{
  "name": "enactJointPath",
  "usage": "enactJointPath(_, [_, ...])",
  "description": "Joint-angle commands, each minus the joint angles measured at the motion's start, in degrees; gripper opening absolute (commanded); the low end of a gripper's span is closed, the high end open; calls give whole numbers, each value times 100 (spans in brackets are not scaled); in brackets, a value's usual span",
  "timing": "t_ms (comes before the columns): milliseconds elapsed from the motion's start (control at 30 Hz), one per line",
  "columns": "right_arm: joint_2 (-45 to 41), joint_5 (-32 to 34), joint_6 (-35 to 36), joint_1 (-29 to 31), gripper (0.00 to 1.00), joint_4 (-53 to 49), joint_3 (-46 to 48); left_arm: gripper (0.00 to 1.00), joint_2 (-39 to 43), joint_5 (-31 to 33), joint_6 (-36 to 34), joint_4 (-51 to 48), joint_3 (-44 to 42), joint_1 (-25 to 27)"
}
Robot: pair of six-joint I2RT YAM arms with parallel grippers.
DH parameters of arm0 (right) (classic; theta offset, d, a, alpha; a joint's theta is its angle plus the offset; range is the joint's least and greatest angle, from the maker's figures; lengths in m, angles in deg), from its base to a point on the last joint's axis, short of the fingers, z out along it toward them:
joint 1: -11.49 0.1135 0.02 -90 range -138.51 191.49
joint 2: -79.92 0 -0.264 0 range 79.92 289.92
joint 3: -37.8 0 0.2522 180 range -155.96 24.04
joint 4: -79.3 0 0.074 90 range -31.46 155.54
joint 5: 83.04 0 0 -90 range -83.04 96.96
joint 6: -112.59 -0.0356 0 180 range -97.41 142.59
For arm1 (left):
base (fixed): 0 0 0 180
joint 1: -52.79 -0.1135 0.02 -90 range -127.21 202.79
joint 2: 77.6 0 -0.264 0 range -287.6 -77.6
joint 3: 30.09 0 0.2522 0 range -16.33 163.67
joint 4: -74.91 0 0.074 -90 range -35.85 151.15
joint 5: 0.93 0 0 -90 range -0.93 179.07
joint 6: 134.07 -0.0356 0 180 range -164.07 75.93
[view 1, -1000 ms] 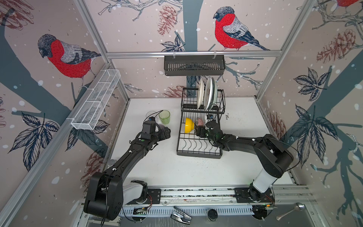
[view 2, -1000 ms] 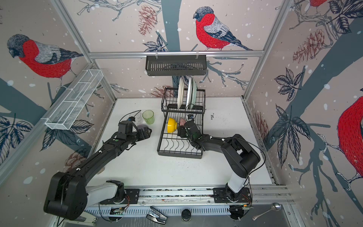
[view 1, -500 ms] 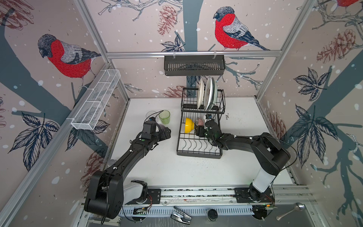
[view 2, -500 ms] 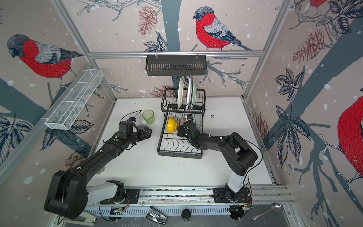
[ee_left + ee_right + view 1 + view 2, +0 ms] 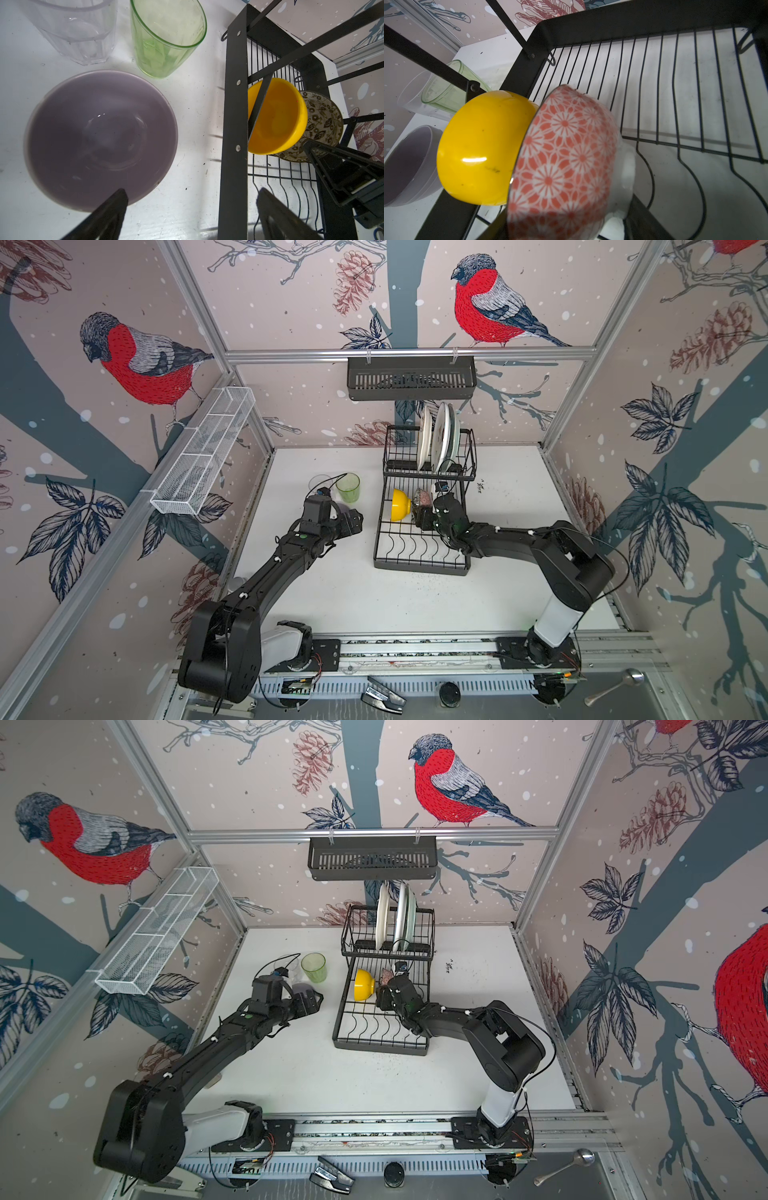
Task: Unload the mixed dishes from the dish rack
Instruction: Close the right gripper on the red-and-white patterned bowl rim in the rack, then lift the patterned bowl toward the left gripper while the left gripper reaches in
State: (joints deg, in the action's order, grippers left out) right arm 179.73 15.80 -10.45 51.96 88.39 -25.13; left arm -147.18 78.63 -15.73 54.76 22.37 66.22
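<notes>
At the left of the table (image 5: 415, 605) the clear tumbler (image 5: 72, 31) and the green tumbler (image 5: 166, 37) stand upright side by side. The lilac bowl (image 5: 99, 137) sits upright just beside them, so these three are out of the dish rack (image 5: 419, 566). The left gripper (image 5: 193, 199) hangs over the gap between that bowl and the rack's edge, jaws spread wide and holding nothing. In the rack's flat tray the yellow bowl (image 5: 401, 510) stands on edge, mouth toward the left arm. Its base appears tucked into the mouth of the pink-patterned bowl (image 5: 566, 158), which is also on edge. The right gripper (image 5: 423, 519) straddles this second bowl with its jaws partly apart. Farther back the plates (image 5: 440, 439) stand upright in the raised basket (image 5: 430, 477). The likeliest trouble is the yellow bowl: it leans on the patterned one, so lifting that away could topple it, roll it on the wires or drag it along. The glazed, curved wall could also slip in the pads. A slanting brace (image 5: 259, 104) and the basket overhead leave little room, so a knock is possible. The right jaws most likely press on the bowl, but the contact cannot be seen: the bowl fills the right wrist view and hides the fingertips, and the top views are too small. In both top views the left arm covers most of the lilac bowl and the clear tumbler is faint. The plates show edge-on, so their number and any pattern are unclear.
</notes>
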Motion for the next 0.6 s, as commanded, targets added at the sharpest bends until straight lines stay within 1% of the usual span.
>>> enactJointPath(0, [-105,519,106,-4,56,-66,62,97,41,-64,8,242,6,14])
enactJointPath(133, [-193,696,183,-4,56,-130,105,97,24,-89,19,269,11,28])
enactJointPath(567, [-600,778,116,110,53,-111,430,97,17,-196,49,340,65,115])
